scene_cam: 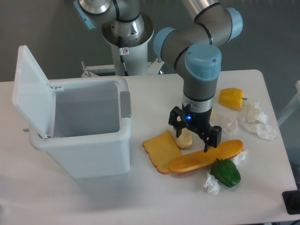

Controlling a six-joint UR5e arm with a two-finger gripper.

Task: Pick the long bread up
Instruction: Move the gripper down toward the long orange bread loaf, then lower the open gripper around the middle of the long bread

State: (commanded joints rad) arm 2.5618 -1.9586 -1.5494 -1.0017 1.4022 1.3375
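The long bread [206, 156] is a glossy orange-golden baguette lying slantwise on the white table, from beside the toast slice up to the right. My gripper [192, 139] hangs well above its middle, fingers spread open, one near the short roll and the other over the loaf's top edge. Nothing is held between the fingers.
A flat toast slice [161, 150] touches the loaf's left end. A pale short roll [185, 138] sits partly under the gripper. A green pepper [226, 172] lies against the loaf's lower right, a yellow pepper [231, 98] further back. Crumpled tissues [256, 121] lie at right. An open white bin [79, 126] stands at left.
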